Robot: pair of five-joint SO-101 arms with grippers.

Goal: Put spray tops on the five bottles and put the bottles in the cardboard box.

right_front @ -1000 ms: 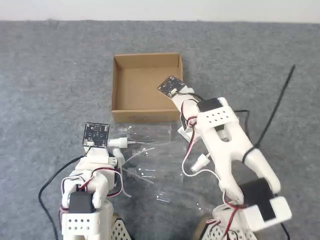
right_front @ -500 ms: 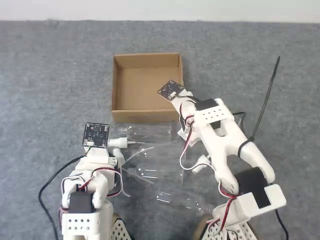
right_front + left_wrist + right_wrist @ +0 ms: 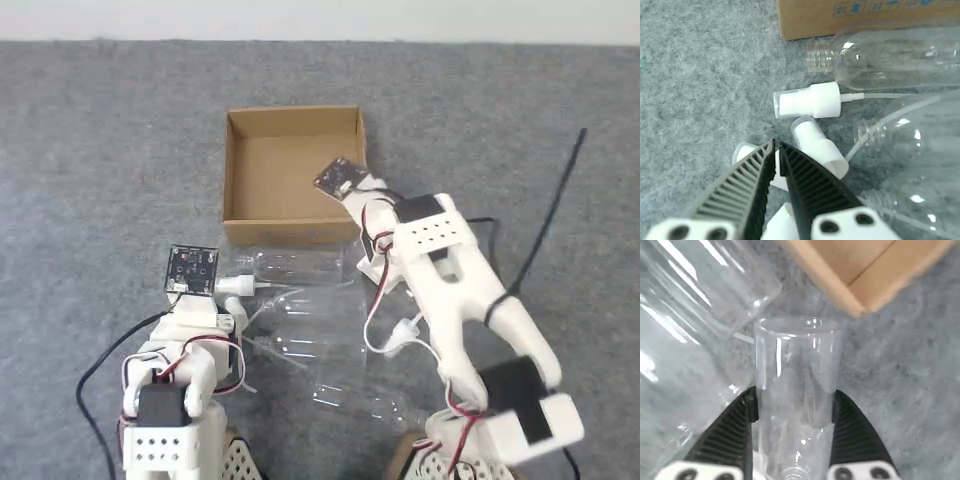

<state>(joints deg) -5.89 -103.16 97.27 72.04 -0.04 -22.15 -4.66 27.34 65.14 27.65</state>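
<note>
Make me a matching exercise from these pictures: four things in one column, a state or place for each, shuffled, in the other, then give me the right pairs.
Things
1. cardboard box
2. left gripper
3. right gripper
4. white spray top

States and places
A. lying on the grey carpet
B. shut on a clear bottle
C. brown, open at the top
D. shut, holding nothing

Pairs: 1-C, 2-D, 3-B, 4-A
</note>
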